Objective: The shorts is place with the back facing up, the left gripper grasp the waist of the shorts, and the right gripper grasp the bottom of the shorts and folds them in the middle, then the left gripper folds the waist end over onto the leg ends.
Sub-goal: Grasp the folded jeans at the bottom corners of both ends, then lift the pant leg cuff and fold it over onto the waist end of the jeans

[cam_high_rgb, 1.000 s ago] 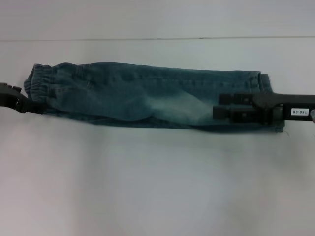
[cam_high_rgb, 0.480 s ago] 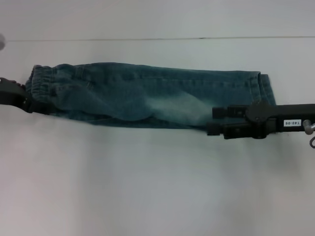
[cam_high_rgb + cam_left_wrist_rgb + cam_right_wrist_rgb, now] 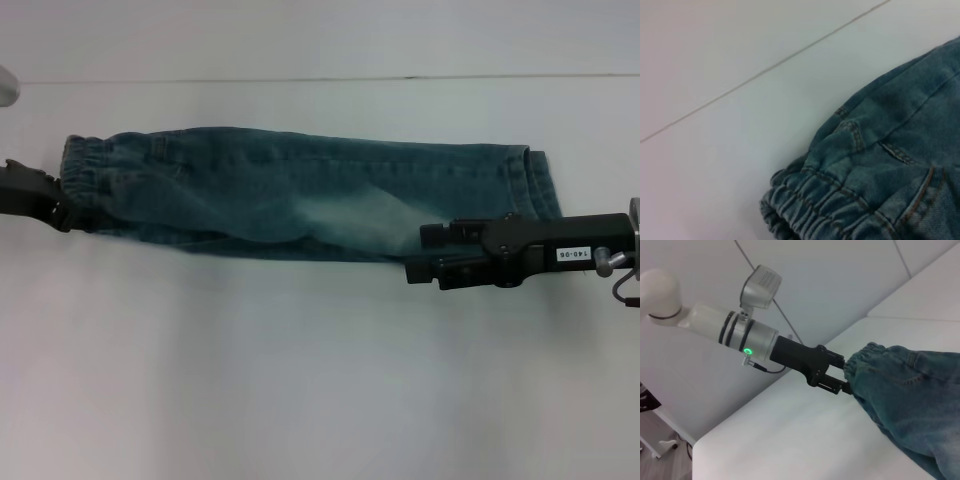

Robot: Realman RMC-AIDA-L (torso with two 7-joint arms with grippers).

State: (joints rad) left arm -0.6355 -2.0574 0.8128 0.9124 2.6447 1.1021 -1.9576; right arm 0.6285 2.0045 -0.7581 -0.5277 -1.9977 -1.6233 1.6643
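the shorts lie folded lengthwise across the table. left gripper, at 9 o'clock, is open at the waistband, about to grasp it for folding over. right gripper, at 4 o'clock: released, clear of the hem.

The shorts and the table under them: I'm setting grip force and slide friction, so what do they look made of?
The shorts look like faded blue denim: the left wrist view shows woven texture, tan topstitching and a gathered elastic waist. The table looks like a smooth, matte white hard surface, perhaps laminate; the material itself can't be confirmed. The left gripper is at the waist, and the right gripper is near the leg ends.
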